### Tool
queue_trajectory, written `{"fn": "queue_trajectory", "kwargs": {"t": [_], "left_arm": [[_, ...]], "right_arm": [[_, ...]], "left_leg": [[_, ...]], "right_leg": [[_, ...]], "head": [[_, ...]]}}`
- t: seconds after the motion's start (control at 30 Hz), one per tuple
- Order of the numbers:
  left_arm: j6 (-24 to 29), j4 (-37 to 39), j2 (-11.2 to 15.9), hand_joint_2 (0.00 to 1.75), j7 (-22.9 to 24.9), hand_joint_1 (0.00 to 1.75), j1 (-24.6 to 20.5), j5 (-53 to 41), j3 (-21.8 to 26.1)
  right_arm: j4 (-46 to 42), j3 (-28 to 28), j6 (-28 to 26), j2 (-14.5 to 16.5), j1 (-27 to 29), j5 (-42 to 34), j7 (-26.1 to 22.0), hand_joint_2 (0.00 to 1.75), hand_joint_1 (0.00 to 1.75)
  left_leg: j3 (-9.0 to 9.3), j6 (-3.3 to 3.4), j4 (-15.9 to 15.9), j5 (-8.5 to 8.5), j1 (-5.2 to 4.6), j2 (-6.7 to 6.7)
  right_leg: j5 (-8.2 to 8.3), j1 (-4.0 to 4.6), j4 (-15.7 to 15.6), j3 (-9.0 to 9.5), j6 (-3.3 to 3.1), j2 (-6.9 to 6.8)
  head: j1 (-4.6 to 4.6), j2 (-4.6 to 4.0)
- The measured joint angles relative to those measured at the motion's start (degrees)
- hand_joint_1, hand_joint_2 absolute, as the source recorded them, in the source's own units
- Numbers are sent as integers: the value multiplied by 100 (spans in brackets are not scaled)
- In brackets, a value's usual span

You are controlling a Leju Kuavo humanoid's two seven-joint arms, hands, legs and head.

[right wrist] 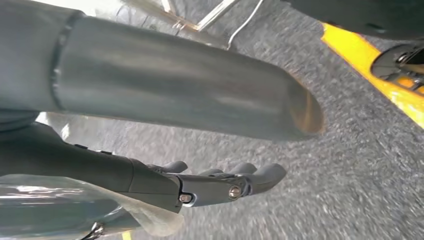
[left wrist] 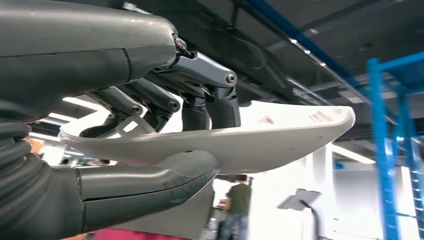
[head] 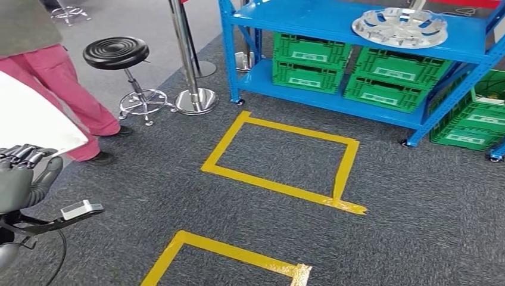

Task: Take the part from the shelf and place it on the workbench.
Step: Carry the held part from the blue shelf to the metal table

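We see the robot's left hand point(left wrist: 150, 125) gripping a white, curved, smooth plastic part point(left wrist: 280, 137): its dark fingers point(left wrist: 210, 95) press on one face and the thick grey thumb point(left wrist: 165, 177) lies against the other. In the head view that hand point(head: 21, 173) sits at the lower left edge, with the white part point(head: 33, 119) rising above it, well apart from the blue metal shelf point(head: 357, 24).

The right hand point(right wrist: 220, 185) hangs over the dark grey carpet point(right wrist: 350, 165), its fingers point(right wrist: 260, 175) only gently bent and holding nothing, so we read it as open. A strip of yellow tape point(right wrist: 370, 65) lies on the carpet beyond it.

On the shelf's top level rests a round silver wheel cover point(head: 399, 27). Green slatted plastic crates point(head: 345, 68) stand on the lower level, and more sit at the right edge. Yellow tape rectangles point(head: 286, 161) mark the carpet before the shelf. A black round stool on a chrome base point(head: 119, 56) stands near a person in pink trousers point(head: 65, 89) and a chrome post point(head: 187, 65).
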Motion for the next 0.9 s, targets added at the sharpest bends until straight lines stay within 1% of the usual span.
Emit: {"fn": "queue_trajectory", "kwargs": {"t": [0.03,0.07,0.1,0.13,0.17,0.2,0.23,0.27,0.3,0.33,0.37,0.4,0.43,0.47,0.5,0.53,0.57,0.6,0.63,0.67,0.7,0.73,0.77,0.8,0.83,0.87,0.9], "left_arm": [[1,0,2,175,0,175,4,2,0],[1,-1,6,175,0,175,12,4,2],[3,-2,12,175,1,175,15,5,4],[6,-3,15,175,1,175,12,7,5],[8,-4,15,175,2,175,10,7,7],[11,-4,11,175,2,175,9,8,5],[12,-4,4,175,2,175,14,8,2],[13,-4,-3,175,2,175,24,9,-1],[13,-4,-8,175,2,175,31,9,-3],[14,-4,-10,175,2,175,36,9,-4],[15,-4,-11,175,2,175,38,8,-4],[16,-4,-12,175,2,175,38,8,-3],[16,-4,-13,175,2,175,34,9,-3],[17,-4,-14,175,2,175,33,9,-2],[18,-4,-14,175,2,175,36,10,-2],[18,-5,-11,175,1,175,41,13,-1],[19,-9,-1,175,1,175,51,20,3],[19,-15,13,175,0,175,64,31,9],[18,-22,29,175,0,175,65,43,18],[16,-28,43,175,0,175,57,56,27],[15,-32,44,175,0,175,50,67,33],[11,-32,44,175,0,175,44,72,36],[7,-33,38,175,0,175,49,77,37],[2,-33,36,175,0,175,61,80,37],[-2,-33,37,175,0,175,70,84,38],[-4,-33,37,175,0,175,73,89,42],[-5,-33,37,175,0,175,71,98,46]], "right_arm": [[1,-1,1,1,-5,2,2,0,0],[2,-2,0,2,-14,7,4,0,0],[2,-4,-2,2,-21,16,4,0,0],[2,-7,-3,2,-26,29,5,0,0],[2,-10,-7,2,-27,45,10,0,0],[2,-13,-10,2,-21,63,18,0,0],[2,-15,-11,2,-11,79,30,0,0],[2,-17,-11,2,3,94,43,0,0],[2,-19,-9,2,17,108,51,0,0],[2,-22,-7,2,28,122,56,0,0],[2,-26,-4,2,32,140,57,0,0],[3,-31,-1,-1,31,160,57,0,0],[5,-36,1,-5,29,182,58,0,0],[8,-42,5,-9,27,203,60,0,0],[10,-48,9,-12,25,223,62,0,0],[12,-59,14,-13,23,241,68,0,0],[13,-73,19,-7,20,259,73,0,0],[15,-87,21,4,14,279,78,0,0],[17,-101,23,14,12,294,84,0,0],[19,-110,24,25,14,308,88,0,0],[21,-117,24,31,17,319,93,0,0],[22,-122,24,33,26,328,99,0,0],[22,-126,24,36,35,339,106,0,0],[23,-127,24,39,39,351,114,0,0],[23,-129,24,42,41,363,122,0,0],[24,-131,24,47,40,375,131,0,0],[25,-134,24,50,37,390,139,0,0]], "left_leg": [[-22,33,-13,13,-6,-59],[-27,66,-27,34,6,-129],[-28,101,-44,57,22,-192],[-28,139,-62,85,39,-255],[-26,173,-76,111,55,-315],[-41,194,-75,126,55,-379],[-54,208,-74,139,53,-449],[-63,212,-74,147,50,-526],[-67,211,-73,154,45,-606],[-68,206,-73,160,40,-685],[-67,199,-73,166,35,-765],[-68,189,-73,175,39,-837],[-79,173,-66,181,38,-911],[-99,149,-62,192,47,-977],[-123,118,-60,208,64,-1045],[-150,82,-63,226,77,-1117],[-172,47,-69,245,89,-1185],[-199,20,-46,231,88,-1163],[-251,-7,46,159,80,-1056],[-345,-36,247,24,75,-897],[-487,-70,563,-165,86,-705],[-655,-110,944,-359,110,-584],[-798,-152,1275,-493,142,-524],[-871,-194,1459,-531,177,-493],[-839,-237,1426,-459,212,-467],[-697,-281,1174,-297,245,-417],[-486,-330,782,-111,276,-287]], "right_leg": [[0,5,-1,4,21,-68],[-16,-1,6,-6,51,-92],[-65,-11,54,-29,82,-16],[-171,-23,208,-99,112,139],[-332,-35,493,-235,138,339],[-515,-40,883,-411,151,519],[-673,-42,1296,-611,156,619],[-747,-41,1594,-767,156,659],[-712,-39,1695,-834,148,675],[-574,-36,1570,-794,129,692],[-357,-34,1225,-642,96,744],[-153,-31,786,-444,47,881],[-11,-34,386,-242,0,1017],[72,-31,96,-91,-32,1125],[83,-26,-37,-16,-51,1183],[82,-17,-73,17,-54,1136],[104,-23,-107,25,-57,1060],[129,-34,-153,43,-68,985],[153,-51,-205,62,-85,903],[173,-70,-251,78,-99,817],[178,-69,-268,86,-108,736],[173,-72,-272,86,-116,647],[167,-76,-270,85,-110,555],[158,-86,-265,83,-100,468],[146,-102,-254,82,-81,383],[128,-124,-234,84,-52,306],[102,-142,-196,85,-9,236]], "head": [[3,0],[4,0],[9,0],[20,0],[31,0],[42,0],[48,0],[48,0],[48,0],[49,0],[46,0],[44,0],[42,0],[42,0],[41,0],[44,0],[49,0],[47,0],[34,0],[16,0],[-1,0],[-15,0],[-15,0],[-14,0],[-14,0],[-14,0],[-16,0]]}}
